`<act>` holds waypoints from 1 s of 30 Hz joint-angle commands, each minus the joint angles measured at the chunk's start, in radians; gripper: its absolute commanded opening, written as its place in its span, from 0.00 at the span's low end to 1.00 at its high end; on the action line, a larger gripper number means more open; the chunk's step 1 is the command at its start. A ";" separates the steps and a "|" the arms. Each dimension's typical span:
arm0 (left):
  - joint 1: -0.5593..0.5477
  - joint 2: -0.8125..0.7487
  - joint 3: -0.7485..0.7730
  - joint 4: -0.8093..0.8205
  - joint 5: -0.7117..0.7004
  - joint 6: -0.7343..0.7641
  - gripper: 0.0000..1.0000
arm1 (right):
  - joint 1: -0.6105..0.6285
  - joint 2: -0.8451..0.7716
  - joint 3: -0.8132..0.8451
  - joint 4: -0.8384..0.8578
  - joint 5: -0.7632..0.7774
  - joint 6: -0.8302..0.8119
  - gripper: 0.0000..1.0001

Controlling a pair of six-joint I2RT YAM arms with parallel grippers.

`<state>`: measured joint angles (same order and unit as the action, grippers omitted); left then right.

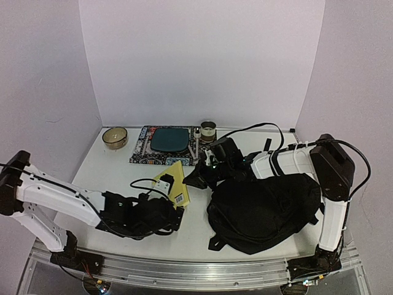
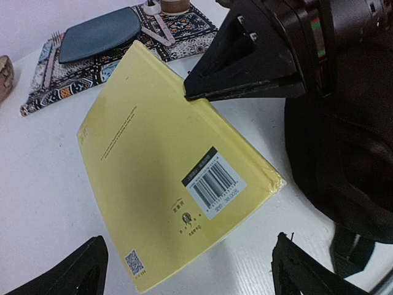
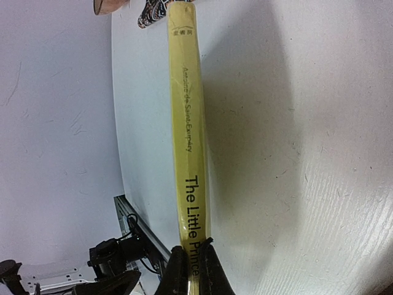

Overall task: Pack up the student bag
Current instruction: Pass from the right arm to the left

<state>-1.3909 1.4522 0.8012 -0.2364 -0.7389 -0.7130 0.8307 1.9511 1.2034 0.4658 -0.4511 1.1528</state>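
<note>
the right gripper is seen pressed together on a thin yellow book, pinching it at the spine, where the title "the little prince" can be read in the right wrist view. the left gripper is held low over the table with its fingers spread wide; the book's near corner lies between them, and no contact with it can be made out.

the student bag, a large soft black backpack, is laid on the near right part of the white table, in front of the right arm's base. it is slumped in a rounded heap, with a strap trailing off its near left corner. whether any zip is open cannot be told. the right arm is stretched across above the bag's far edge, towards the book.

the book is found just left of the bag, near the table's middle. it is held at a tilt, with the back cover, its barcode and a small square code turned up towards the left wrist camera. whether its lower edge rests on the table cannot be told.

further back, a patterned mat is spread near the rear wall, and a dark teal pad is laid on it. a small brown bowl is placed just left of the mat, and a small round container at its far right corner.
</note>
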 commanded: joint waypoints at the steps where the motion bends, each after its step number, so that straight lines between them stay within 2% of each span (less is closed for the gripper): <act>1: -0.037 0.184 0.152 -0.247 -0.255 0.021 0.94 | -0.002 -0.075 0.018 0.060 -0.020 0.008 0.00; 7: -0.038 0.394 0.289 -0.424 -0.376 -0.053 0.95 | -0.003 -0.083 0.016 0.057 -0.023 0.008 0.00; 11: -0.036 0.480 0.337 -0.509 -0.439 -0.097 0.89 | -0.004 -0.092 0.015 0.053 -0.025 0.007 0.00; 15: -0.031 0.577 0.421 -0.751 -0.503 -0.280 0.70 | -0.003 -0.095 0.016 0.047 -0.023 0.002 0.00; 21: -0.031 0.642 0.474 -0.860 -0.521 -0.331 0.30 | -0.004 -0.093 0.032 0.025 -0.018 -0.019 0.00; 23: -0.031 0.622 0.470 -0.873 -0.529 -0.339 0.20 | -0.006 -0.101 0.043 -0.006 -0.005 -0.048 0.04; 26: -0.032 0.581 0.454 -0.878 -0.553 -0.331 0.02 | -0.011 -0.120 0.064 -0.077 0.024 -0.112 0.17; 28: -0.032 0.557 0.441 -0.880 -0.575 -0.321 0.00 | -0.019 -0.134 0.067 -0.107 0.032 -0.139 0.26; 30: -0.031 0.537 0.429 -0.882 -0.601 -0.305 0.00 | -0.029 -0.149 0.068 -0.140 0.030 -0.164 0.41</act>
<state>-1.4304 2.0921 1.2371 -1.0548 -1.2081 -1.0009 0.8257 1.8849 1.2265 0.4108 -0.4337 1.0846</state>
